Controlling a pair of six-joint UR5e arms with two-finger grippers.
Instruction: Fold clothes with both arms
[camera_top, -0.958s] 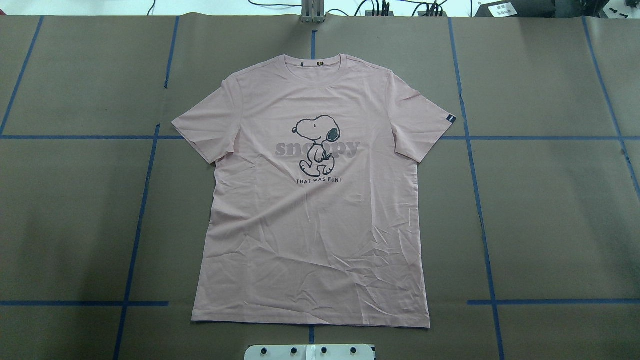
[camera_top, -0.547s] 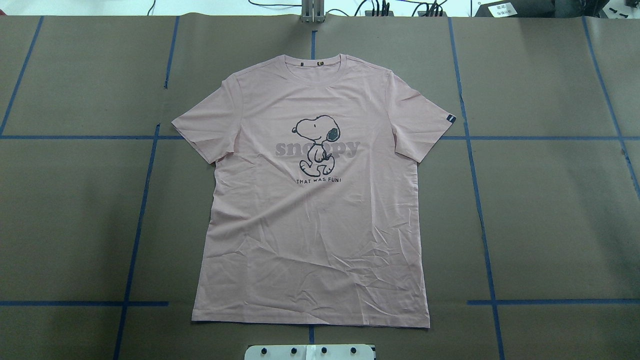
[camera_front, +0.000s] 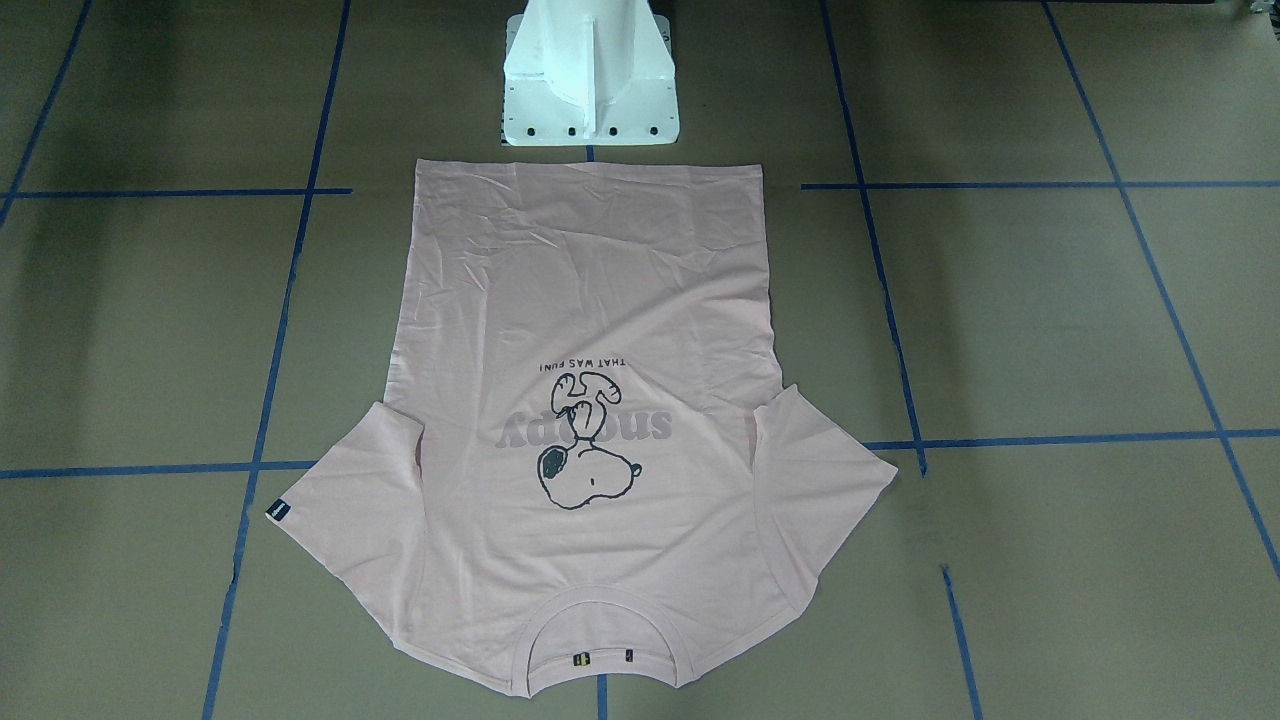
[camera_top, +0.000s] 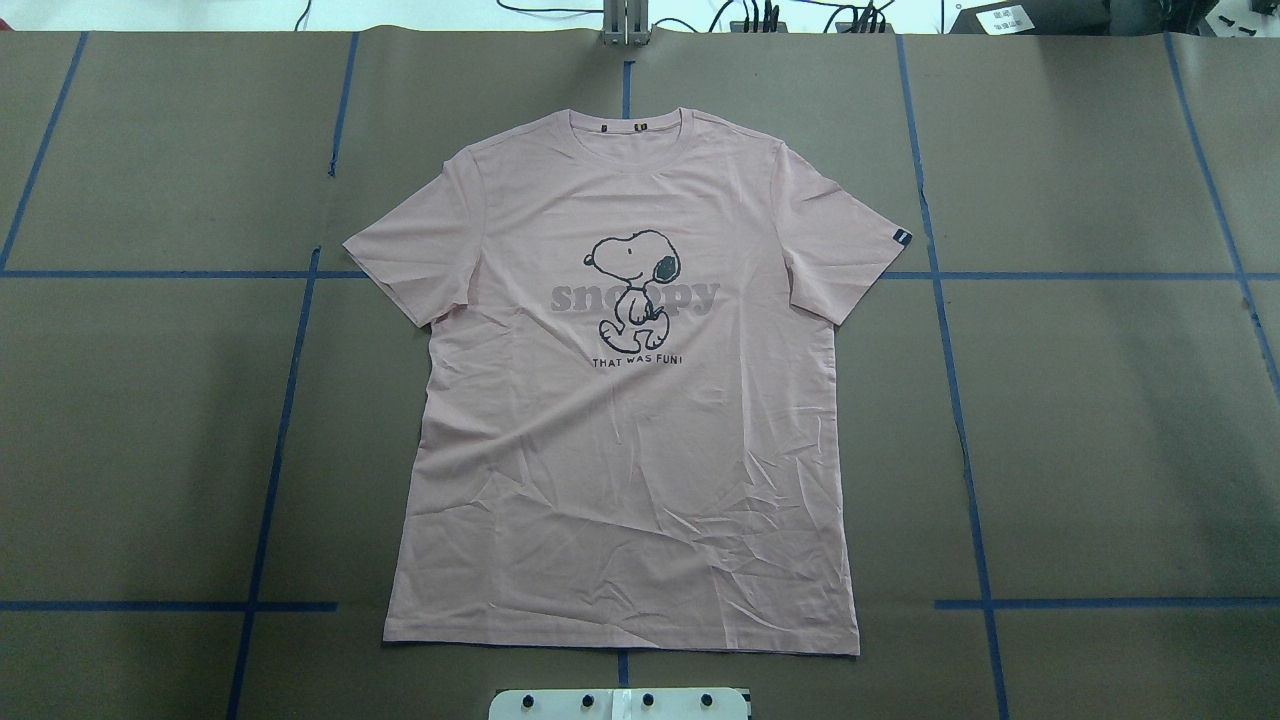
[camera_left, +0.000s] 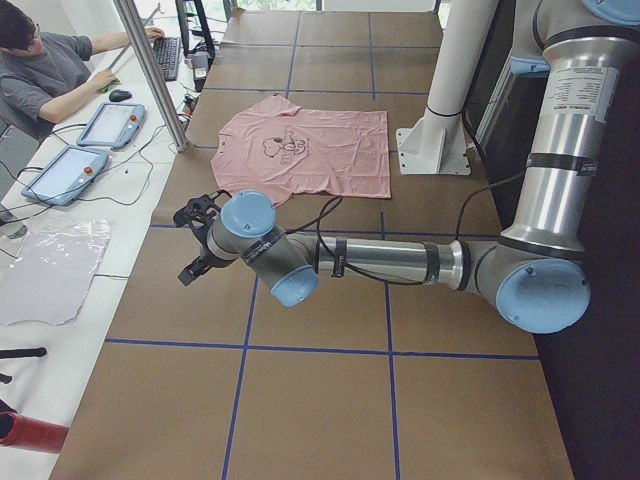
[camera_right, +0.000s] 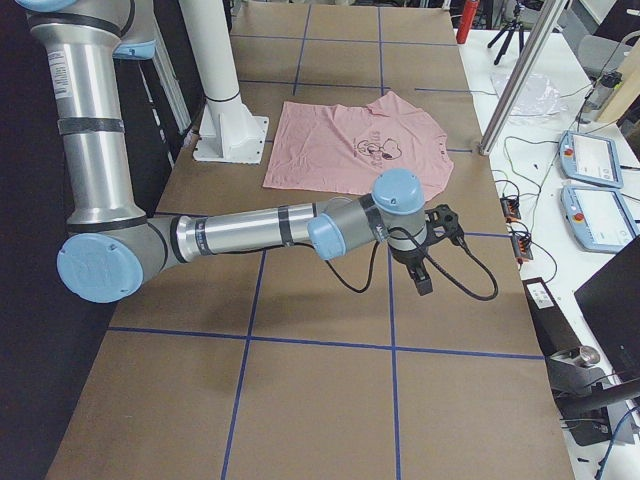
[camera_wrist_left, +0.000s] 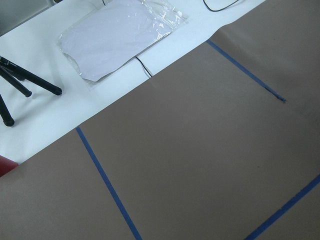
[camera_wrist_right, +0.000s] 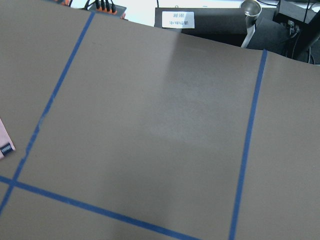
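At frame centre the T-shirt (camera_top: 620, 480) looks limp and light, best pinched at its edges; whether my left hand (camera_left: 194, 243) and right hand (camera_right: 432, 252) gape, I cannot tell.

The T-shirt (camera_top: 620, 420) is lying flat in the middle of the worktop (camera_top: 1100, 420), and wide stretches of bare brown paper are spreading out on both sides of it, past each sleeve. The white pedestal base (camera_front: 588, 75) is standing just beside the hem, crowding that edge. At the collar end a slanted metal post (camera_left: 150, 75) is rising from the worktop's rim. The left hand (camera_left: 190, 268) and the right hand (camera_right: 424, 278) are hanging over bare paper, well apart from the shirt, each toward its own end.
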